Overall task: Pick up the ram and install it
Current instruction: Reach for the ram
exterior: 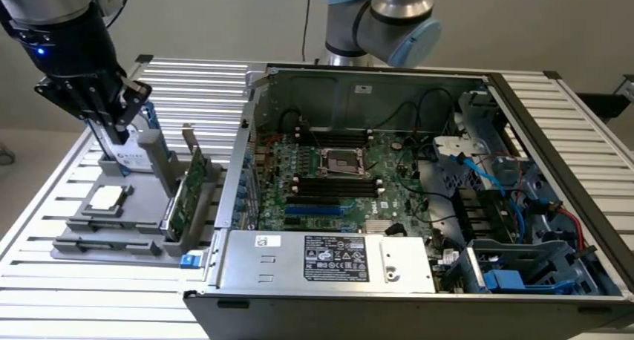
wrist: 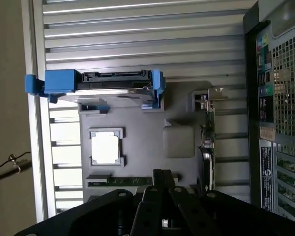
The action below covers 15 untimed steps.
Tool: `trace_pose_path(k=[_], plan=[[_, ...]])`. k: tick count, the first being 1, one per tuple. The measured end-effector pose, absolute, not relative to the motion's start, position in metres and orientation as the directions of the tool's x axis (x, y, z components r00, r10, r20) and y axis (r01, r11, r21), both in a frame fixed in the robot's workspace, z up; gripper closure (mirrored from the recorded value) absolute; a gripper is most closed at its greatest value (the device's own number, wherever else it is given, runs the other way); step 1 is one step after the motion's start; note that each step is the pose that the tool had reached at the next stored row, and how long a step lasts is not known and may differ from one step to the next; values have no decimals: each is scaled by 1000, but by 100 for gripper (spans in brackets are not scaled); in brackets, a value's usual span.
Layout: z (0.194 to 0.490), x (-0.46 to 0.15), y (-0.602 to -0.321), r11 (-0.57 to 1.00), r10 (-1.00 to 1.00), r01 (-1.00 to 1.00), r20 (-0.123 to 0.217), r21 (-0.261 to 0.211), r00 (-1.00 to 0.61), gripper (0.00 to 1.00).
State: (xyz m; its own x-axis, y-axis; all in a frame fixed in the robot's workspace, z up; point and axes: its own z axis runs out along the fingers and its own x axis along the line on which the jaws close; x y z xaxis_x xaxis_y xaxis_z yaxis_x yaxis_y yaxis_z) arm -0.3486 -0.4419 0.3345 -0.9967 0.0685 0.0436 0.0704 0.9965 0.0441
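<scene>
The ram is a thin green stick lying in a slot of the grey parts fixture, and its end runs behind my fingers. My black gripper hangs above that end of the fixture with its fingers together and nothing between them. In the exterior view the gripper is high over the fixture at the exterior view's left. The open computer case lies to the right, with black memory slots on its motherboard.
On the fixture stand a silver hard drive with blue rails, a tall green expansion card and a square processor. A power supply and blue drive cages fill the case's near side. A slatted metal table lies beneath.
</scene>
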Motion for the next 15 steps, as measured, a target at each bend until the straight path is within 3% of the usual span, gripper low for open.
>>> trace_pose_path(k=[15], plan=[[334,-368,-471,998,35,36,43,44,-998,89]])
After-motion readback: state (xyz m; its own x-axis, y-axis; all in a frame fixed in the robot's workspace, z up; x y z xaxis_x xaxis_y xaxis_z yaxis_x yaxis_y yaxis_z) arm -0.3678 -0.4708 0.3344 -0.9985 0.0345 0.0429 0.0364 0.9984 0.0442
